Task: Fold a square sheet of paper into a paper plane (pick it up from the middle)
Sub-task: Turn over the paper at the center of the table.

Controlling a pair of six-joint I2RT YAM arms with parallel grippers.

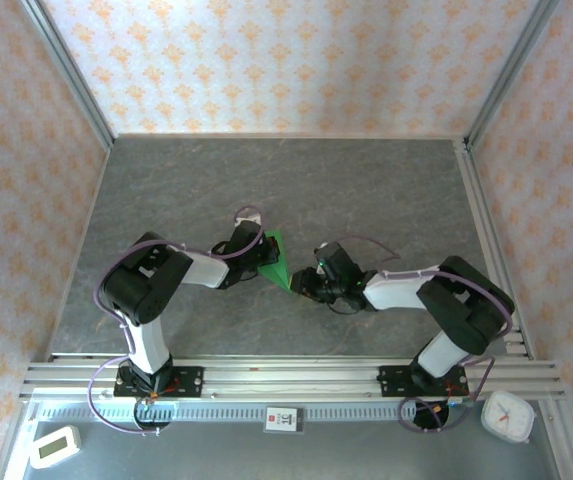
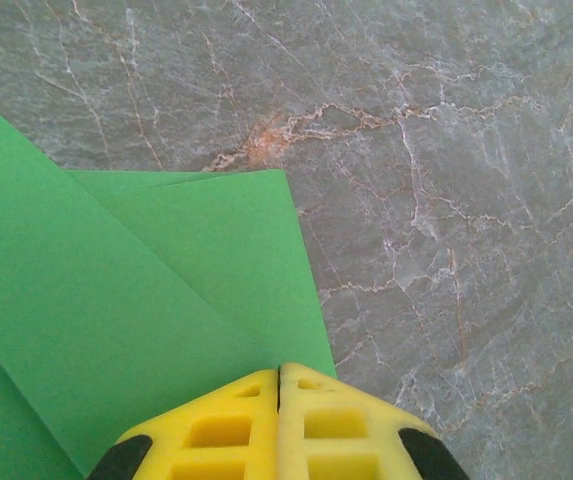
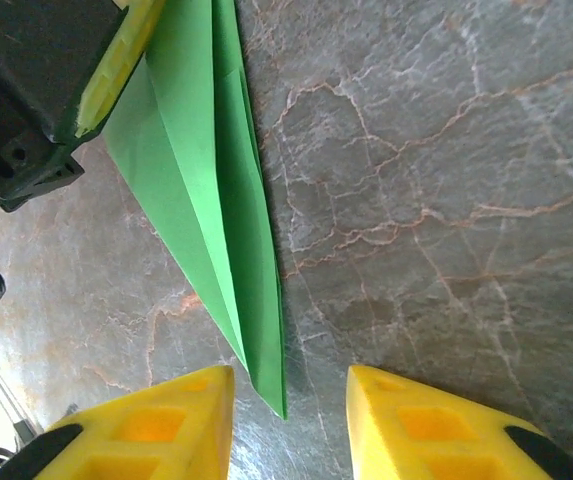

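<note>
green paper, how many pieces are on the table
1. The folded green paper lies with the closed left fingers at its wide end and the open right fingers flanking its tip. More could be hidden beneath the fingers.

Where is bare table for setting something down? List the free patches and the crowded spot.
Free: the wide far part of the table, from the back wall down to the green paper; also the near strip between paper and rail. Crowded: the centre, where the shut left tool and open right tool meet at the paper.
</note>
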